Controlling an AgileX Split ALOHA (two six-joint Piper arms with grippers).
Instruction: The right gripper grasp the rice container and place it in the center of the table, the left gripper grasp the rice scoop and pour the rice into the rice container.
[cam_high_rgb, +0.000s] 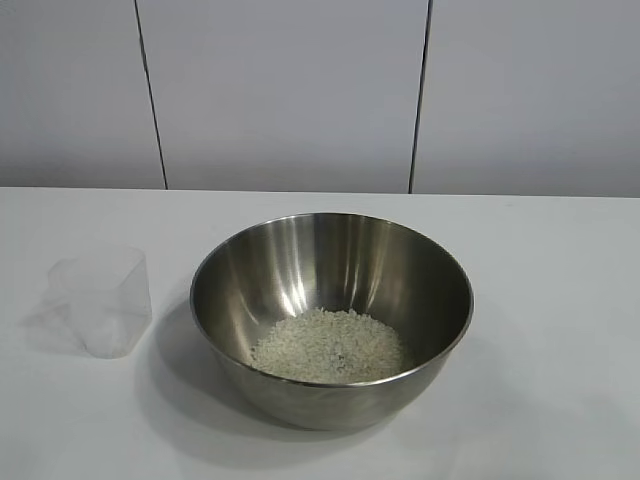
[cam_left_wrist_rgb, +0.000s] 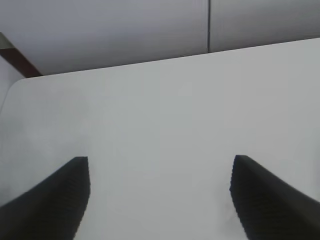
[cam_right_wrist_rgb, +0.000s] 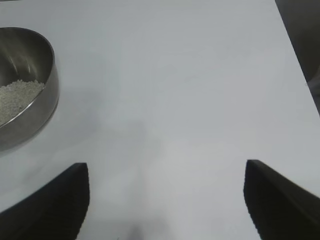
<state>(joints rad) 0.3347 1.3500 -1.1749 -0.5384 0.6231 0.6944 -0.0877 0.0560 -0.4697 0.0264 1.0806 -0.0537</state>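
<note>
Bowl mid-table, cup to its left.
The large round stainless-steel mixing bowl (cam_high_rgb: 331, 318) stands on the wide white matte table (cam_high_rgb: 560, 300), holding off-white uncooked rice grains (cam_high_rgb: 328, 347); the small clear plastic measuring cup (cam_high_rgb: 103, 300) stands upright just beside it, apart.

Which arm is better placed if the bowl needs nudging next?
Right, probably. The right tool, open and empty, has the rice container in its view; the left tool, also open, sees only bare table.

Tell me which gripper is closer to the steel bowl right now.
Right, judging by the wrist views: the right gripper has the steel bowl off to one side, open and empty. The left gripper, also open, faces only bare table.
</note>
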